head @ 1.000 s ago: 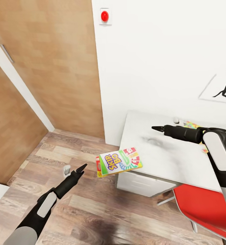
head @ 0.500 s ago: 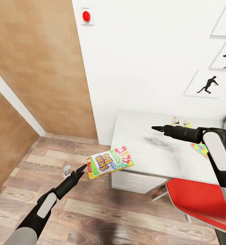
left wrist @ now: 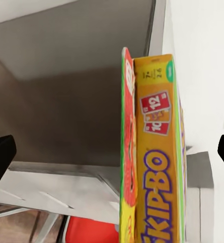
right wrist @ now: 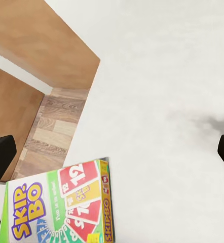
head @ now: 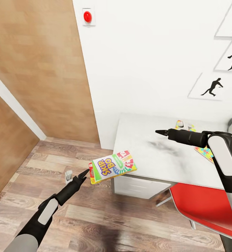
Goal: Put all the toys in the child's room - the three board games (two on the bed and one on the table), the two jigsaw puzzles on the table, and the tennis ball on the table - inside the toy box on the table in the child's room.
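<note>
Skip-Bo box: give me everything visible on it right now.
The yellow, green and red Skip-Bo game box is a flat cardboard-looking rectangle: green-and-white face with purple-yellow lettering and a fan of red number cards, yellow side edge repeating the name. It is tilted, off the near corner of the pale grey-white desk top, above the wood floor. The left gripper tip meets its edge; the actual grip is not visible.

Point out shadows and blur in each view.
Head view: a smudgy dark shadow lies on the table below the right claw. Right wrist view: the same grey smudge. Left wrist view: Skip-Bo box lettering soft, the table's underside shaded dark.
</note>
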`<state>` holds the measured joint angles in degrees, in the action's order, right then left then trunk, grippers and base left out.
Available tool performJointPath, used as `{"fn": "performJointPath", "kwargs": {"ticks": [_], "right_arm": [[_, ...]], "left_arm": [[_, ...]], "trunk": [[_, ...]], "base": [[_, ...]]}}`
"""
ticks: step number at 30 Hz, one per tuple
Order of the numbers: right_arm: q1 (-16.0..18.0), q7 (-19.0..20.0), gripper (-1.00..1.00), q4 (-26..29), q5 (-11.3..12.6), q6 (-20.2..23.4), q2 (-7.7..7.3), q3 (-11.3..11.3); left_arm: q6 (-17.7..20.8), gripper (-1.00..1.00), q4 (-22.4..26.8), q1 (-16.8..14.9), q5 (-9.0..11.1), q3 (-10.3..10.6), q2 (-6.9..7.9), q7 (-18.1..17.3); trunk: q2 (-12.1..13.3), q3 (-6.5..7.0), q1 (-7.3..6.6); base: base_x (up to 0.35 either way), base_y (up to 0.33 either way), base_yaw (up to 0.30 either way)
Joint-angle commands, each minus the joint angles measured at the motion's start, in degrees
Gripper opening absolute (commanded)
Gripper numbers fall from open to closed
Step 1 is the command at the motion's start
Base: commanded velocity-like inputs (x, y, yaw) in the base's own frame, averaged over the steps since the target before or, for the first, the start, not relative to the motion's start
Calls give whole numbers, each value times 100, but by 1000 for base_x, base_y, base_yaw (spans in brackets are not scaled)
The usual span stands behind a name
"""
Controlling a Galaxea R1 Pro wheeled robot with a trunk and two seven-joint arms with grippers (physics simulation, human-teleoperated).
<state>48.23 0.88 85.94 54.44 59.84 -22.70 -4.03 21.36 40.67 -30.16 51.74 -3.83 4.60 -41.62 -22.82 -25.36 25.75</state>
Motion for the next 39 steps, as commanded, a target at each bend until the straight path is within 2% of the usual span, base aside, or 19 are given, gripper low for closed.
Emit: {"fn": "performJointPath", "kwargs": {"ticks": [1, 13, 28, 39], "right_arm": [[5, 9, 100, 2, -12, 16, -5, -5], [-15, 9, 100, 2, -12, 16, -5, -9], [-31, 9, 100, 2, -12, 16, -3, -10], [-33, 9, 100, 2, -14, 16, -6, -10]], "left_arm": [[52, 100, 0, -2, 44, -4, -1, -8], [53, 100, -2, 0, 48, -4, 4, -10], [53, 100, -1, 1, 53, -4, 5, -11], [53, 100, 1, 1, 55, -7, 5, -20]], "trunk": [[-10, -9, 3], [-10, -9, 3], [-10, -9, 3], [-10, -9, 3]], "base": [[0, 0, -8], [0, 0, -29], [0, 0, -195], [0, 0, -73]]}}
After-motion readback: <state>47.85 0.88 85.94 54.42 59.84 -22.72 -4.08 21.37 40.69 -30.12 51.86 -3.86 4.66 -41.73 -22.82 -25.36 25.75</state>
